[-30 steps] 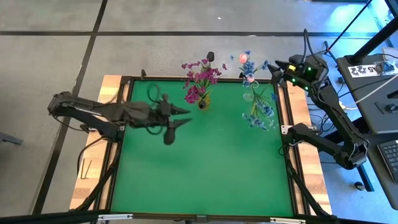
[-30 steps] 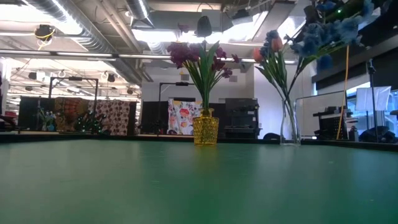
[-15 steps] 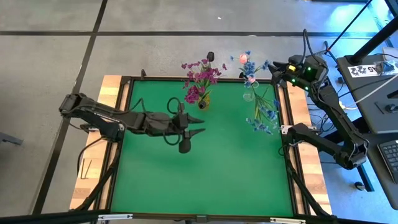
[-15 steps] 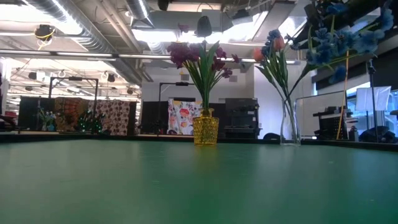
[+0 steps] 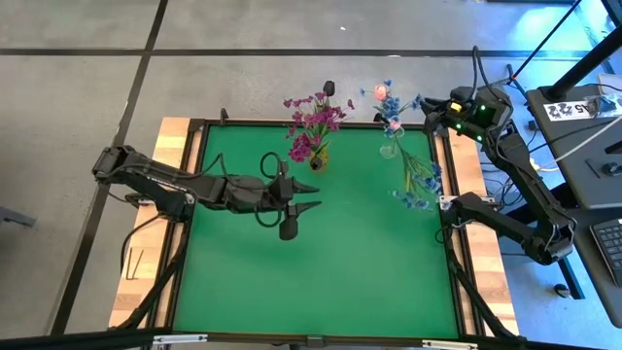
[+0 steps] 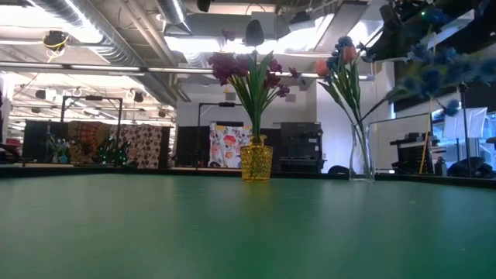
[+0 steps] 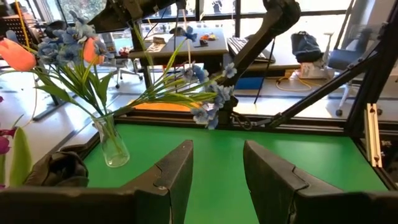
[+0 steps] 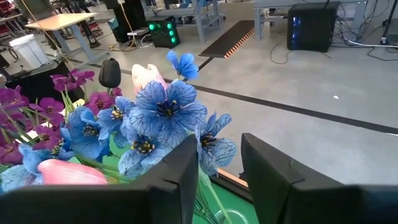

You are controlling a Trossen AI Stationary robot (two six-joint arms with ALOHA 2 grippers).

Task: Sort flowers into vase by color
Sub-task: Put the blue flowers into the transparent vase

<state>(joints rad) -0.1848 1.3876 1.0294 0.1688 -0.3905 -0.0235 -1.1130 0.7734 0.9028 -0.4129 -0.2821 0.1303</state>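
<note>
At the table's far right corner, my right gripper (image 5: 449, 109) hovered with fingers parted, empty, nearest the blue small-bloom spray (image 5: 416, 183), leaning out of the clear glass vase (image 5: 389, 149) along the right edge.

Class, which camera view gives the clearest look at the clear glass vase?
The left wrist view: the clear glass vase shows whole and close, with stems inside. The low view shows it far off at the table's back. The high view shows only its mouth from above. In the right wrist view, blooms fill the picture.
</note>
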